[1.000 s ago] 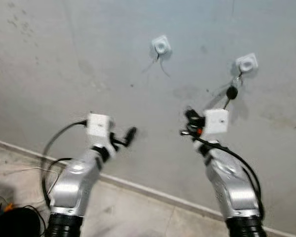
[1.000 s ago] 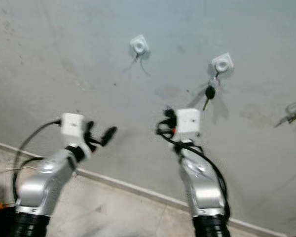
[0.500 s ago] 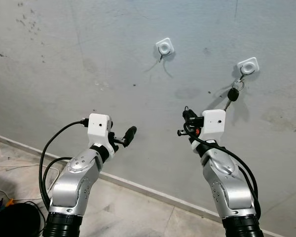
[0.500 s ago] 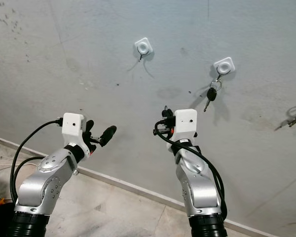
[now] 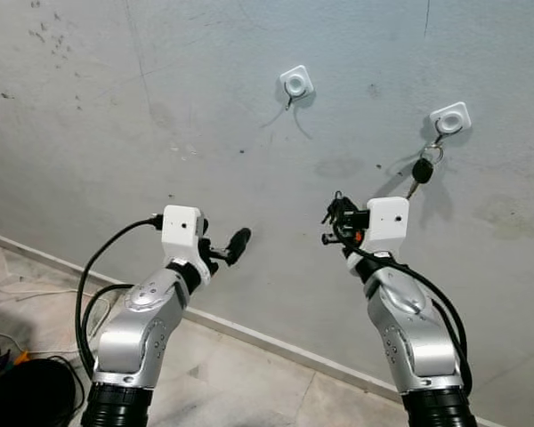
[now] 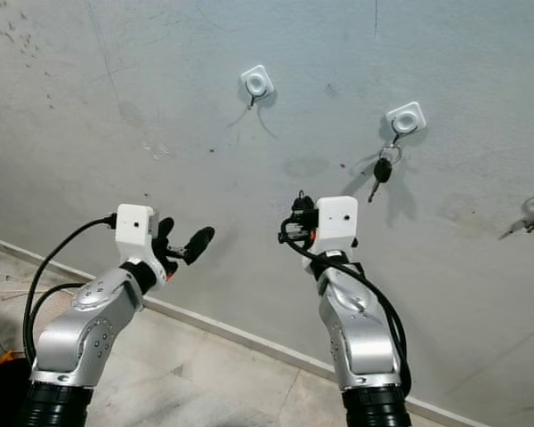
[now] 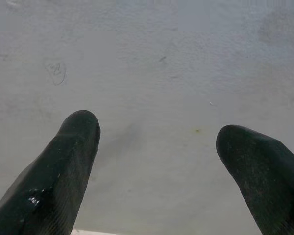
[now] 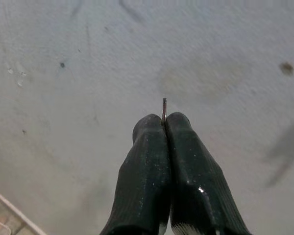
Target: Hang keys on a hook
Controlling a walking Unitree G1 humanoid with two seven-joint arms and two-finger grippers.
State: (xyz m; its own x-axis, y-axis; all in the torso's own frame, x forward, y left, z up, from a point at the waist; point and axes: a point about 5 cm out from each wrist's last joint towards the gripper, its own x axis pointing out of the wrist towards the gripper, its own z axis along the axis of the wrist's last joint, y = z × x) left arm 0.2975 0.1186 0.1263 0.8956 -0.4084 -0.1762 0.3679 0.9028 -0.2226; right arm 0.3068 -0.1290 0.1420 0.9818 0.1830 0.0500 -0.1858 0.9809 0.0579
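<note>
Since a moment ago both arms have barely shifted, staying raised before the wall (image 5: 116,107). The left gripper (image 7: 157,147) has its jaws spread and bare; the right gripper (image 8: 164,120) jaws press together, pinching a thin metal tip (image 8: 163,105). A key (image 5: 419,172) hangs from the right hook (image 5: 449,118), right of the bare left hook (image 5: 295,84).

Two white wall hooks (image 5: 295,84) (image 5: 449,118), hanging keys (image 5: 419,172), two grippers (image 7: 157,147) (image 8: 164,122)

Silver arms (image 5: 147,320), black cables (image 5: 93,271)
</note>
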